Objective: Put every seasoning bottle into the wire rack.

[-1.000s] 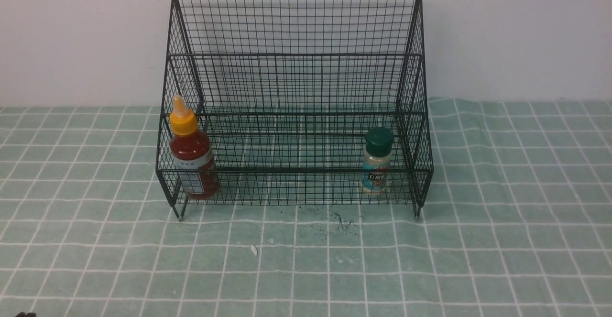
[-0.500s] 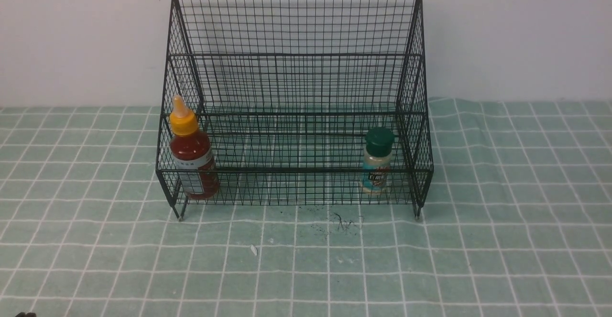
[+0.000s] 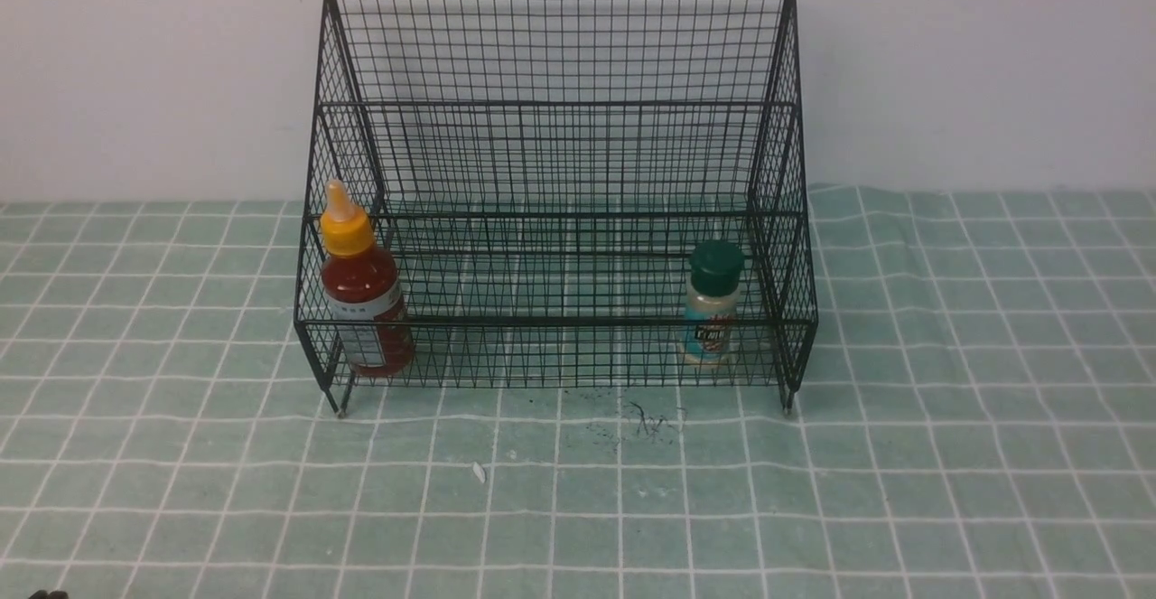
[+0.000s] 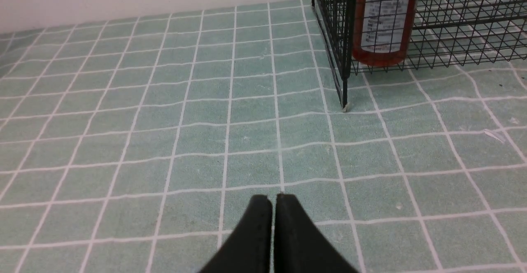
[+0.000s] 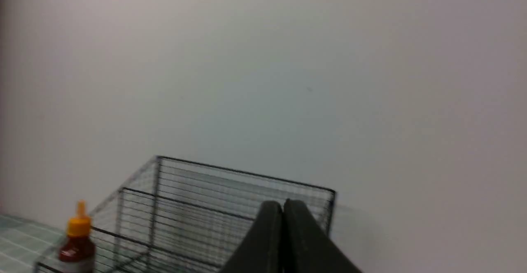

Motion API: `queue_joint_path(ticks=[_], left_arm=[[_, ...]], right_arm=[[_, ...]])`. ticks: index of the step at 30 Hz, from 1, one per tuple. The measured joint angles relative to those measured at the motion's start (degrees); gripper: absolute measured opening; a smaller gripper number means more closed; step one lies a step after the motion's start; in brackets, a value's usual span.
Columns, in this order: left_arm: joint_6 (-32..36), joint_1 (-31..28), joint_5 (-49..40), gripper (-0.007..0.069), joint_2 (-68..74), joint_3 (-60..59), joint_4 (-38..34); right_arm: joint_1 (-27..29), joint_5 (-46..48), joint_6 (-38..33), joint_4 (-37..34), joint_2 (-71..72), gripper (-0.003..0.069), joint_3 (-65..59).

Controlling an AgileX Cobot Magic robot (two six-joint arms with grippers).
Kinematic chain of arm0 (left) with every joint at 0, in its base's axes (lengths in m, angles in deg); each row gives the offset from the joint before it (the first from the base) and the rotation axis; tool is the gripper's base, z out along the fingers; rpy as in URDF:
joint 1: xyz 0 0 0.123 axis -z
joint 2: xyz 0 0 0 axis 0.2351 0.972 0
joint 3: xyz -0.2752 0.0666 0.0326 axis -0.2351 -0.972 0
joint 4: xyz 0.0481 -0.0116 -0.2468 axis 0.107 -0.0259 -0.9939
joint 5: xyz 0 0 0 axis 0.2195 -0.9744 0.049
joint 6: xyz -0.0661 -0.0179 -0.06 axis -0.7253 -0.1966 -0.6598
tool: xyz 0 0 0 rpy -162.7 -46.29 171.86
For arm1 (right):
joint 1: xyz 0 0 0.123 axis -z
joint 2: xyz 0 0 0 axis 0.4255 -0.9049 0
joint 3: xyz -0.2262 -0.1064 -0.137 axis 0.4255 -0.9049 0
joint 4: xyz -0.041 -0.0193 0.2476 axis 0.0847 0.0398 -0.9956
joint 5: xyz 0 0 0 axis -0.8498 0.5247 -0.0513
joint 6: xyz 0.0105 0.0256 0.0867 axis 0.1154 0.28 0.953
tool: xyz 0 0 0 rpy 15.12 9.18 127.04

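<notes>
The black wire rack (image 3: 560, 102) stands at the back of the table against the wall. Inside its lower tier, at the left end, the red sauce bottle (image 3: 363, 296) with an orange-yellow cap stands upright. The small shaker jar (image 3: 712, 305) with a dark green cap stands at the right end. My left gripper (image 4: 273, 199) is shut and empty, low over the cloth, well short of the rack's front left leg (image 4: 345, 100); the red bottle (image 4: 385, 26) shows behind the mesh. My right gripper (image 5: 283, 204) is shut and empty, raised, with the rack (image 5: 230, 194) and red bottle (image 5: 77, 240) beyond it.
A green cloth (image 3: 578, 491) with white grid lines covers the table. Dark specks and a scribble mark (image 3: 646, 418) lie just in front of the rack, and a small white scrap (image 3: 480, 471) lies nearer. A plain wall (image 3: 975, 66) rises behind.
</notes>
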Motion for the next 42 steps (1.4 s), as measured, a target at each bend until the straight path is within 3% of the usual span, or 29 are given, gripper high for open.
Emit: queue_joint_path(ticks=[4,10,14,42], left_arm=[[0.0,0.0,0.0,-0.0006,0.0,0.0,0.0],[0.0,-0.1,0.0,-0.0006,0.0,0.0,0.0],[0.0,0.0,0.0,-0.0006,0.0,0.0,0.0],[0.0,0.0,0.0,-0.0006,0.0,0.0,0.0]], right_arm=[[11.2,0.5,0.1,0.0,1.0,-0.0015,-8.3],[21.0,6.1,0.3,-0.2,3.5,-0.0015,-20.4],[21.4,9.4,0.3,-0.2,3.8,-0.0015,-20.5],[21.4,9.4,0.3,-0.2,3.8,-0.0015,-20.4]])
